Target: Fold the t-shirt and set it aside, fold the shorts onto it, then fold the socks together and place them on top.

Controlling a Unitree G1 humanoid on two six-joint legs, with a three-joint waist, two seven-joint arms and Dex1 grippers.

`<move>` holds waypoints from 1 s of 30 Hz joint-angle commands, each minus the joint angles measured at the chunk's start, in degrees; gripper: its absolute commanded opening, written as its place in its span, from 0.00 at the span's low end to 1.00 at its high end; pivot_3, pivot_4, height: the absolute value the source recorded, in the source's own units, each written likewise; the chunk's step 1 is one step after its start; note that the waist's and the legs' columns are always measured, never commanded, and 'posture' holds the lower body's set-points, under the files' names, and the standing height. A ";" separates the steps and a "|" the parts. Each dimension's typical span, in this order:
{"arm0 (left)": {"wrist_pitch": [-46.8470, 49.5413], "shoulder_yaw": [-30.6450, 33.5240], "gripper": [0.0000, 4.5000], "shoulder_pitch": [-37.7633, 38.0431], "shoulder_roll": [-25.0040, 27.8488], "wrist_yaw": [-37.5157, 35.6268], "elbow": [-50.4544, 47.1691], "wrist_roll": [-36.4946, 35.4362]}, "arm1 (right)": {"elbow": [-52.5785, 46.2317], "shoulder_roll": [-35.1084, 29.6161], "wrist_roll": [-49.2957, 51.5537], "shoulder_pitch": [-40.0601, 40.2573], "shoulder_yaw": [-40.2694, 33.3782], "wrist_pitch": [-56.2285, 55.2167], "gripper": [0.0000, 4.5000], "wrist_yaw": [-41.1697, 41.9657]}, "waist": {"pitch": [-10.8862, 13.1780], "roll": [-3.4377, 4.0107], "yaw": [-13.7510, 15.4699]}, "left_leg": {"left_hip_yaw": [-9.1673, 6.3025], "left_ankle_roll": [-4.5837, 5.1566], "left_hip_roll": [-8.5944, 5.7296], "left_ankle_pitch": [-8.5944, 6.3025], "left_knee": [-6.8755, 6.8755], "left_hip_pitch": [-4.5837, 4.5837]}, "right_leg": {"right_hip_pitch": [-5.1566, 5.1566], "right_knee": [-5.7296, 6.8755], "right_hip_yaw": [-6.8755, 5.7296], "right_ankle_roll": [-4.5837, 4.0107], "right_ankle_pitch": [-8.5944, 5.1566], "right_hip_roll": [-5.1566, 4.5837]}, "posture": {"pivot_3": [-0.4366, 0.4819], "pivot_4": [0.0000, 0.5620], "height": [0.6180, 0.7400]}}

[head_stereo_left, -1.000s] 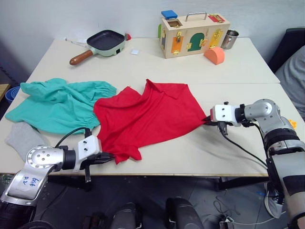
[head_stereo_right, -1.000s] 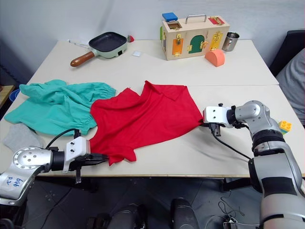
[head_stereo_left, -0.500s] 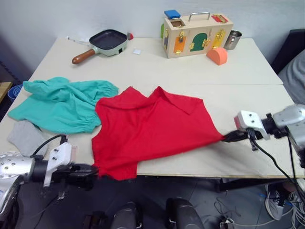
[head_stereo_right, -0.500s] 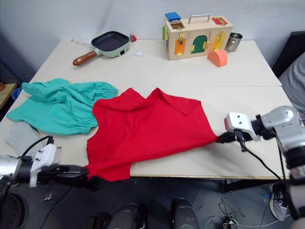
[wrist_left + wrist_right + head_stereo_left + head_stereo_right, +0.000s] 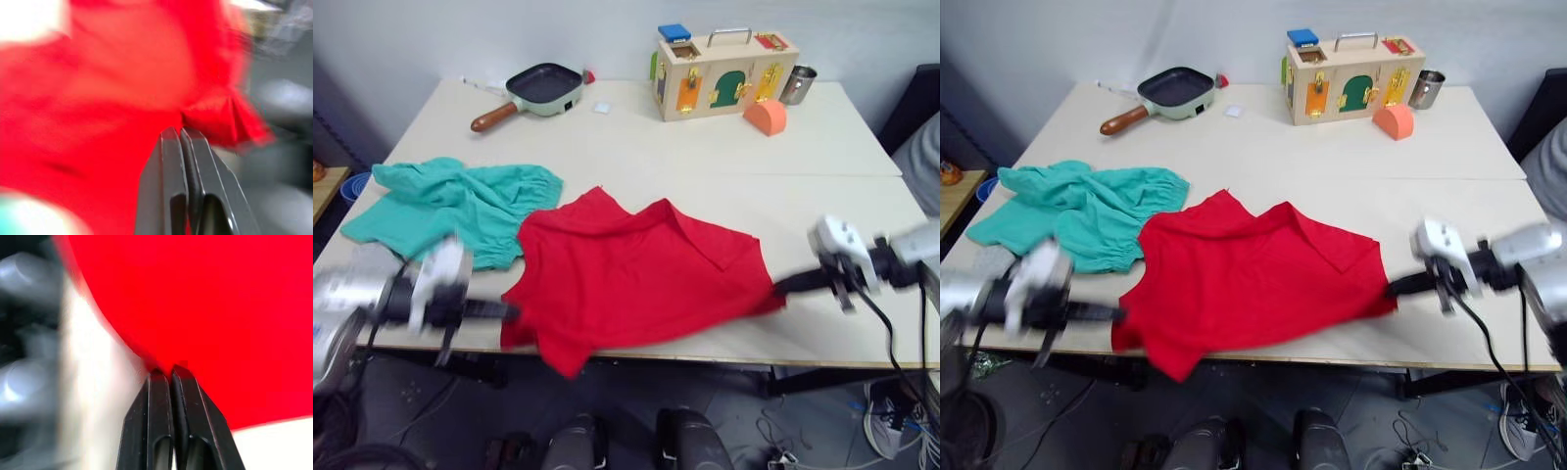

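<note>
You're spreading the t-shirt flat near the front edge of the table, so this is still the start of the first fold.

- Left gripper is pinching the shirt's left edge, fingers pressed together on red cloth in the wrist view. One corner of the cloth is hanging off the front edge of the table.
- Right gripper is clamped on the shirt's right edge, fingers together with cloth between them.
- Keep tension even between both hands and pull outward level with the table, or the collar side is going to bunch. I'd bring the hanging corner back onto the table before releasing.
- The shorts are lying just behind and left of the shirt, touching it at its left edge. Avoid dragging them along.
- At the far edge, pan and wooden box are sitting well apart from the work.
</note>
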 commanded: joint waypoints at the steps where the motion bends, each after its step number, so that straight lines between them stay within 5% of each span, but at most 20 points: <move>1: -8.16 -2.45 0.00 -15.41 -4.12 8.90 15.93 8.10 | 14.09 3.05 -6.08 -12.97 -5.09 -10.81 0.01 -11.34 | -0.05 -0.09 -0.04 | 0.06 0.22 -0.01 0.14 0.02 -0.34 | -0.41 0.17 0.00 -0.01 0.11 0.00 | 0.48 0.27 1.00; 3: -15.86 -2.56 0.00 -30.37 -8.15 15.86 29.58 11.67 | 23.40 5.71 -10.76 -24.01 -6.10 -18.71 0.01 -22.68 | 0.08 -0.25 -0.05 | 0.18 0.20 -0.02 0.16 0.09 -0.44 | -0.60 0.58 0.00 -0.05 0.09 0.03 | 0.48 0.27 1.00; 5: -23.15 -2.20 0.00 -40.90 -10.25 20.96 40.40 14.33 | 30.28 7.40 -14.08 -31.49 -7.18 -23.81 0.01 -31.93 | 0.23 -0.51 -0.14 | 0.22 0.30 -0.01 0.21 0.24 -1.52 | -1.55 0.61 -0.12 -0.02 0.10 0.10 | 0.48 0.27 1.00; 9: -41.59 1.51 0.00 -63.80 -10.63 37.63 57.42 17.19 | 38.40 6.87 -20.82 -44.30 -8.23 -32.96 0.01 -51.35 | 0.69 -0.98 -0.51 | 0.38 0.47 -0.19 0.11 0.64 -2.60 | -2.69 0.92 -0.96 0.03 0.13 -0.03 | 0.48 0.27 1.00; 11: -46.25 3.39 0.00 -67.88 -10.67 37.00 60.27 15.69 | 39.86 6.14 -22.58 -45.73 -8.43 -35.71 0.01 -53.25 | 0.68 -0.98 -0.67 | 0.42 0.56 -0.24 0.04 0.66 -3.29 | -3.38 0.95 -1.19 0.05 0.14 -0.15 | 0.48 0.27 1.00; 13: -49.37 4.56 0.00 -67.86 -10.87 32.29 61.15 14.41 | 40.50 5.15 -24.40 -44.70 -7.98 -38.15 0.01 -52.97 | 0.66 -0.95 -0.60 | 0.48 0.69 -0.28 -0.04 0.64 -3.05 | -3.27 1.13 -1.49 0.07 0.15 -0.13 | 0.48 0.27 1.00; 19: -55.69 7.53 0.00 -57.24 -10.75 16.22 54.22 8.79 | 40.42 2.94 -22.50 -35.11 -11.56 -39.65 0.01 -48.32 | 0.76 -0.95 -0.27 | 0.93 0.93 -0.13 -0.12 0.74 -2.41 | -2.32 0.77 -1.83 0.24 0.18 -0.11 | 0.48 0.27 1.00; 25: -47.16 4.49 0.00 -22.21 -9.05 4.13 27.61 5.05 | 34.87 3.70 -17.56 -13.33 -13.76 -40.28 0.01 -31.71 | 0.76 -0.92 -0.53 | 1.19 1.32 -0.15 0.17 1.16 -1.64 | -1.50 0.85 -1.14 0.78 0.66 -0.10 | 0.48 0.27 1.00; 30: -32.06 4.98 0.00 5.76 -6.63 3.71 -1.24 -1.42 | 22.56 3.82 -8.40 8.83 -14.51 -42.36 0.01 -10.47 | 0.76 -0.88 -0.82 | 1.15 1.25 -0.03 0.12 0.92 -1.44 | -1.47 0.85 -0.62 0.71 0.64 -0.13 | 0.48 0.27 1.00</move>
